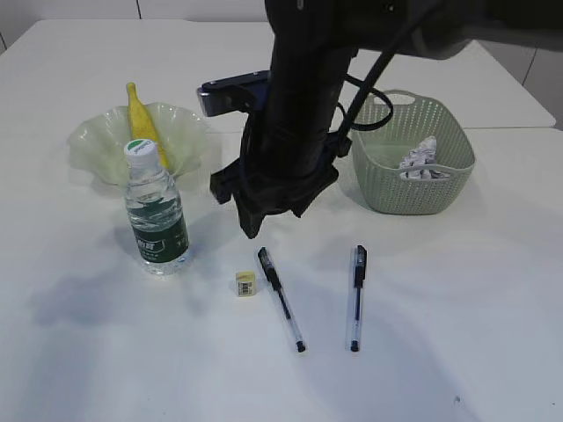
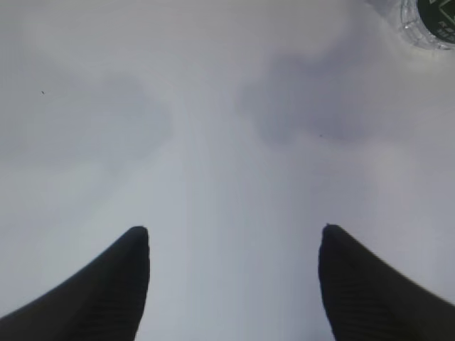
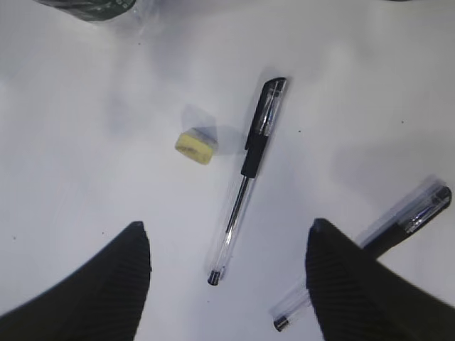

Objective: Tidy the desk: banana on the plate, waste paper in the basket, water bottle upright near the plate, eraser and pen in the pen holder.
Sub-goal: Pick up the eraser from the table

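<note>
A yellow banana (image 1: 141, 119) lies on the pale green plate (image 1: 92, 145). The water bottle (image 1: 157, 215) stands upright in front of the plate. Crumpled waste paper (image 1: 420, 160) lies in the green basket (image 1: 413, 198). A small yellow eraser (image 1: 245, 282) (image 3: 195, 145) and two clear pens (image 1: 281, 299) (image 1: 356, 294) lie on the table. My right gripper (image 1: 268, 218) (image 3: 227, 227) is open and empty above the left pen (image 3: 249, 177); the other pen (image 3: 398, 227) is by its right finger. My left gripper (image 2: 233, 231) is open over bare table.
A dark blue pen holder (image 1: 230, 92) stands at the back, partly hidden behind the right arm. The bottle's base (image 2: 430, 21) shows at the top right of the left wrist view. The left gripper does not show in the exterior view.
</note>
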`<state>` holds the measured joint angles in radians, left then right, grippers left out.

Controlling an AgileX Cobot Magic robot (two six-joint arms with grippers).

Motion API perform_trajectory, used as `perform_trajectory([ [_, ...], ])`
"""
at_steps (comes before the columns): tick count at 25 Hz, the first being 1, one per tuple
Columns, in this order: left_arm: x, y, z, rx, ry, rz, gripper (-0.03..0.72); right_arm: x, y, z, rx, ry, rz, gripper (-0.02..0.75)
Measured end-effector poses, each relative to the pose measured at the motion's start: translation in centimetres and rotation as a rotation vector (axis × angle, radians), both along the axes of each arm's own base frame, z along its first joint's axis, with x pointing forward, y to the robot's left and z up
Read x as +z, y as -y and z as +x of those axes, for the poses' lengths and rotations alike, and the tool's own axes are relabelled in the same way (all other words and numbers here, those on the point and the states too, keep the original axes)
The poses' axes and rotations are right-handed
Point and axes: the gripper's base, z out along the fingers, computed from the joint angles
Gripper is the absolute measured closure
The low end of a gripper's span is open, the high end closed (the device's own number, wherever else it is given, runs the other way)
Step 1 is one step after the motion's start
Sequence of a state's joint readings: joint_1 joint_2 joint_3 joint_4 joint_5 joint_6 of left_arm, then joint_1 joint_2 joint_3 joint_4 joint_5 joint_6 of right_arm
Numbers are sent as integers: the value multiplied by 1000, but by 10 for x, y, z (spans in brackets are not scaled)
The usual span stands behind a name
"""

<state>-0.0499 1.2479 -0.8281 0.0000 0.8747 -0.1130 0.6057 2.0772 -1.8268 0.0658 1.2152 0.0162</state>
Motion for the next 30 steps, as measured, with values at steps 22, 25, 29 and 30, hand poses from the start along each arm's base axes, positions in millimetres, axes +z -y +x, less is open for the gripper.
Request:
perform_trajectory([
  [22, 0, 2, 1, 8, 7, -23, 167, -67, -37, 5, -232, -144, -35, 248],
  [25, 1, 2, 1, 8, 11, -24, 167, -73, -41, 7, -272, -170, -12, 252],
  [29, 1, 2, 1, 8, 16, -24, 167, -71, -43, 9, -338, -165, 9, 255],
  [30, 1, 2, 1, 8, 17, -24, 167, -72, -42, 9, -350, -162, 6, 255],
])
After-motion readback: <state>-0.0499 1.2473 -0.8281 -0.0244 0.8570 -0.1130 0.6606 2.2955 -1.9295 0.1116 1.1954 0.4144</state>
